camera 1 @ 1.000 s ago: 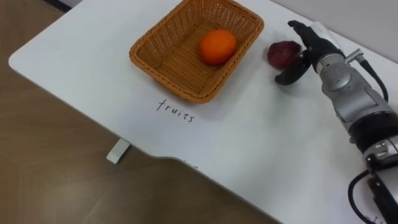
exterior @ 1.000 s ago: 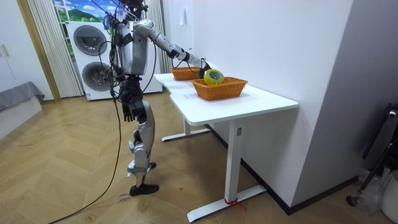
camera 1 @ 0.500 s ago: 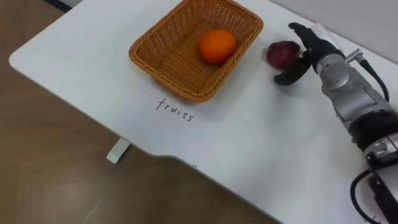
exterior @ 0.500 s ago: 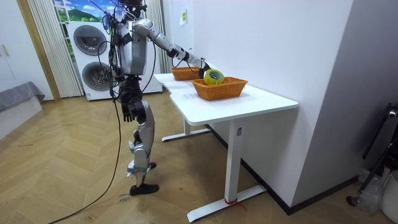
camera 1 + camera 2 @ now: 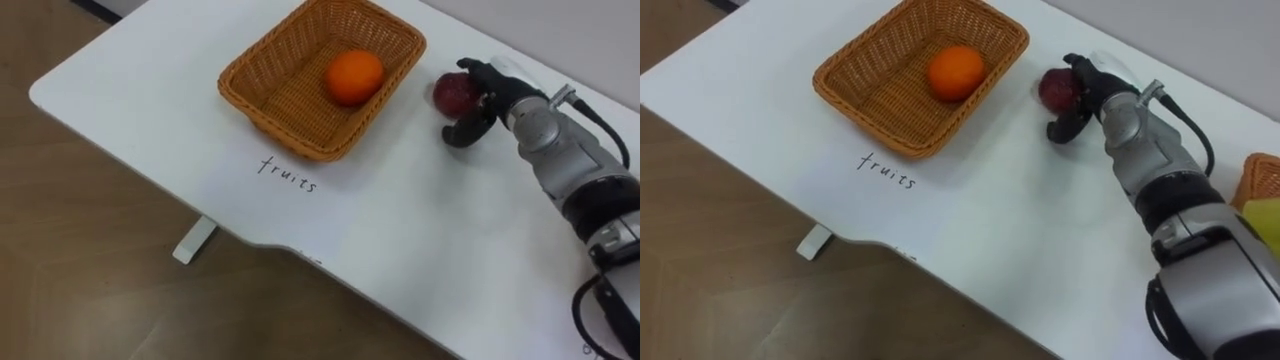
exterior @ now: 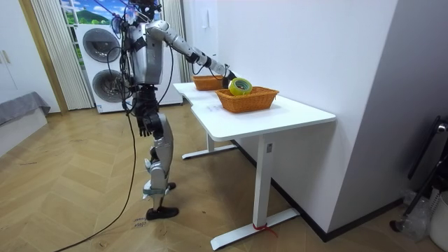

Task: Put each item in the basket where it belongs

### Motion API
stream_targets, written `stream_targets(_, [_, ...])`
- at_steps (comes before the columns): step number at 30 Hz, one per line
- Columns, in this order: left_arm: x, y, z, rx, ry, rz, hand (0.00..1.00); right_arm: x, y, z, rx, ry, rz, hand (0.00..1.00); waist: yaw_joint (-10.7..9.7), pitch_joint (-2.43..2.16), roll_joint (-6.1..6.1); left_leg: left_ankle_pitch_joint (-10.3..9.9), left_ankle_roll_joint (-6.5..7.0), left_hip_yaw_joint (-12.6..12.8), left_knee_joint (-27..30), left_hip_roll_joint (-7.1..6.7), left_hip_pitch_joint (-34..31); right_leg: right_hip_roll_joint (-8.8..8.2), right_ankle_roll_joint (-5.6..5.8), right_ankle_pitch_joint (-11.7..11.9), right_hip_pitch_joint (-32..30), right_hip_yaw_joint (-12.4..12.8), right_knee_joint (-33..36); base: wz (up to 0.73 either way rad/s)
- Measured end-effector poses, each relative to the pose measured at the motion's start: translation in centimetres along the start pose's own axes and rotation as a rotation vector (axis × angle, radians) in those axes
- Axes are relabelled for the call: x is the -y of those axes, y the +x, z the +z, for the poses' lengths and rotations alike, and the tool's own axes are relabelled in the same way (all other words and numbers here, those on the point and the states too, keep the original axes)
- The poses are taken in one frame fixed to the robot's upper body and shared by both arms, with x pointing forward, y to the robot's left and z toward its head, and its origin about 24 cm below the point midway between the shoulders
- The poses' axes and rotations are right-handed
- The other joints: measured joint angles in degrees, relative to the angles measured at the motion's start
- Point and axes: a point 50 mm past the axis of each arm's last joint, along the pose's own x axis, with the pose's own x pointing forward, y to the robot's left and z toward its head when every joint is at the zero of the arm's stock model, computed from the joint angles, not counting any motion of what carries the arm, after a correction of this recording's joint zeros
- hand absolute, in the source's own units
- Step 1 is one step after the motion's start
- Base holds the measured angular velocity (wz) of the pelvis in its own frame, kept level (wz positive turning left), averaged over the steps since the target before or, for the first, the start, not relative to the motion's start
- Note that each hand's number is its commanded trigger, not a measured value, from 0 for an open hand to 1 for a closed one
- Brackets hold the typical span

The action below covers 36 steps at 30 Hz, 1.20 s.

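While the dark red fruit sits on the worktop at upper right, beside the basket, the right hand curls round it. It looks firm, smooth and light, and is best cupped across its middle.

A white table stood on a herringbone wood floor; stacked washing machines sat at ten o'clock, beside curtains.
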Motion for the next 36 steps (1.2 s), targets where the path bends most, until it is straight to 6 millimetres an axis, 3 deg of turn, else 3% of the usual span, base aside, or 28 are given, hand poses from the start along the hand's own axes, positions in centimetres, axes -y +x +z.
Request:
stream_targets(6, [-0.08,0.01,-0.04,-0.003,0.001,0.002,0.0,-0.04,0.01,-0.43,-0.026,-0.007,0.001,0.02,0.51,0.3,-0.35,-0.01,0.0,-0.27,0.14,-0.01,-0.1,-0.07,0.0,0.0,-0.03,-0.78,0.49,0.01])
stream_targets(7, [-0.07,0.01,-0.04,-0.004,0.002,0.001,0.0,0.0,0.0,-0.52,-0.033,-0.008,0.0,0.51,0.64,0.32,-0.37,-0.01,0.0,-0.32,0.11,-0.01,-0.17,-0.07,0.0,0.0,-0.03,-0.89,0.5,0.0])
stream_targets(8, [-0.06,0.01,-0.02,-0.003,0.004,0.001,0.0,0.04,0.0,-0.61,-0.037,-0.008,-0.001,0.7,0.72,0.32,-0.37,-0.01,0.0,-0.37,0.09,-0.02,-0.22,-0.07,0.0,0.0,-0.04,-1.04,0.5,0.05])
stream_targets(9, [-0.03,0.01,0.05,0.0,0.024,-0.001,0.0,0.13,0.01,-0.78,-0.045,-0.006,-0.003,1.0,0.76,0.44,-0.21,-0.01,-0.01,-0.54,0.14,-0.02,-0.35,-0.09,0.0,0.0,-0.04,-1.61,0.5,0.06])
stream_targets(17, [0.18,0.01,0.07,0.0,0.04,-0.013,0.0,0.31,0.03,-0.89,-0.052,-0.015,0.0,1.0,1.11,0.37,-0.35,0.03,-0.06,-0.72,0.15,-0.03,-0.5,-0.13,-0.01,0.01,-0.13,-2.3,0.53,0.01])
stream_targets(24, [0.12,0.02,0.15,0.002,0.04,-0.008,0.0,0.52,0.05,-0.88,-0.055,-0.03,-0.01,1.0,1.33,0.71,-0.73,0.04,-0.08,-1.08,0.23,-0.06,-0.5,-0.15,-0.01,0.01,-0.08,-3.07,0.52,0.01])
stream_targets(36, [0.09,0.02,0.1,0.0,0.04,-0.006,0.0,0.2,0.05,-0.9,-0.057,-0.038,0.031,1.0,1.36,0.78,-0.7,0.06,-0.12,-1.23,0.22,-0.1,-0.82,-0.13,-0.01,0.01,-0.2,-3.16,0.52,0.0])
